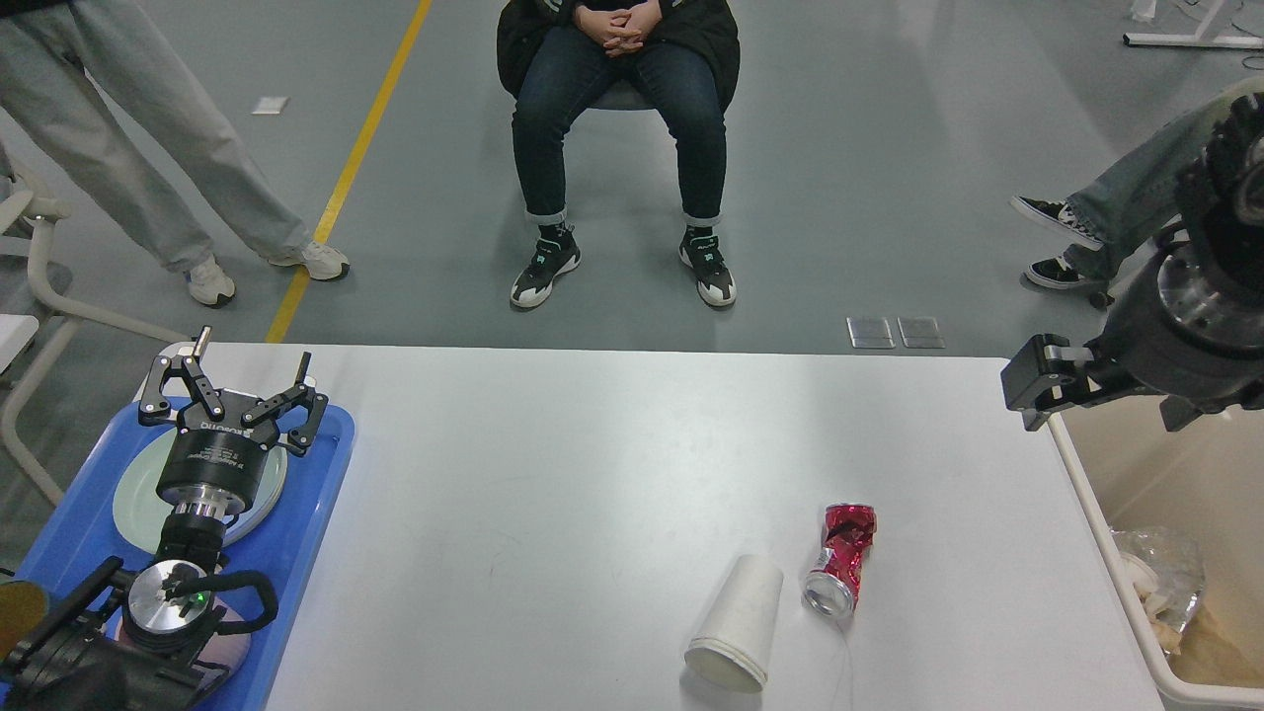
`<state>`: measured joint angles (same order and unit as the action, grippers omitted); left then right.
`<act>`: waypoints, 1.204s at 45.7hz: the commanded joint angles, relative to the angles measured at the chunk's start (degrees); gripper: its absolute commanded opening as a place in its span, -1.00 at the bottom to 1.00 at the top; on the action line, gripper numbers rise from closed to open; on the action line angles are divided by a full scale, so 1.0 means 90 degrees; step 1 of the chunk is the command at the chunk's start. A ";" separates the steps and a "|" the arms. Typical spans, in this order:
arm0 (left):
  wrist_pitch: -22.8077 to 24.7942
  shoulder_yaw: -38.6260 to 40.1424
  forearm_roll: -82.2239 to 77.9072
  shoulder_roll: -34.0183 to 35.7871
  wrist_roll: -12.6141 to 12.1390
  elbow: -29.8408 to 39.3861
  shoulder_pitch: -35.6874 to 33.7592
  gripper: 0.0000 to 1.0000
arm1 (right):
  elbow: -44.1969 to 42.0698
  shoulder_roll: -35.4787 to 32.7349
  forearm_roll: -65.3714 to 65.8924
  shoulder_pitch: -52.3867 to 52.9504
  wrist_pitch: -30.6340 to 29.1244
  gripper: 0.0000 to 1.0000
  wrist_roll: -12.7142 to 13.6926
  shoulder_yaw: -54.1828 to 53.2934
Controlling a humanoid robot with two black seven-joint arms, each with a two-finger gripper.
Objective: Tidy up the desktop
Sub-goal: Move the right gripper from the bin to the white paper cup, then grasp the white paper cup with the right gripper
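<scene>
Where crumpled wrappers lie in the beige bin, a plate occupies the blue tray.

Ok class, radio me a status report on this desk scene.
Left hand open over tray. Right hand unclear, above bin. Desktop: cup, crushed can remain.

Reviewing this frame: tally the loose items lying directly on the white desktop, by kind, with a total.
Paper cup, white, on its side: 1
Crushed can, red, on its side: 1
Total on the desktop: 2
</scene>
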<state>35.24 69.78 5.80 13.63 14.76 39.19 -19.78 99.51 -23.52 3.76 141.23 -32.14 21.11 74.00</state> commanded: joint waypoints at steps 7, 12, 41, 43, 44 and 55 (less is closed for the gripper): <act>0.0000 0.0000 0.0000 -0.0001 -0.0009 0.0001 0.0000 0.93 | -0.0334 0.0865 -0.0720 -0.0135 0.0269 0.96 -0.0422 0.0206; 0.0000 0.0000 0.0000 -0.0001 -0.0009 0.0001 0.0000 0.93 | -0.0500 0.1002 -0.0720 -0.0798 0.0845 0.98 -0.0422 0.0099; 0.0000 0.0000 0.0000 -0.0001 -0.0009 0.0001 0.0000 0.93 | -0.2238 0.1939 -0.2379 -0.4910 0.1891 0.98 -0.0305 -0.2255; 0.0000 0.0000 0.0000 -0.0001 -0.0009 0.0001 0.0000 0.93 | -0.2374 0.2066 -0.2575 -0.5028 0.1920 0.98 -0.0305 -0.2265; 0.0000 0.0000 0.0000 -0.0001 -0.0009 0.0001 0.0000 0.93 | -0.2443 0.2115 -0.2653 -0.5076 0.1920 0.98 -0.0305 -0.2275; 0.0000 0.0000 0.0000 -0.0001 -0.0009 0.0001 0.0000 0.93 | -0.3010 0.2643 -0.2703 -0.5779 0.2232 0.98 -0.0314 -0.2470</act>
<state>35.25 69.78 5.80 13.62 14.67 39.19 -19.78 74.65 -1.38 -20.68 92.34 -14.04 18.35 52.20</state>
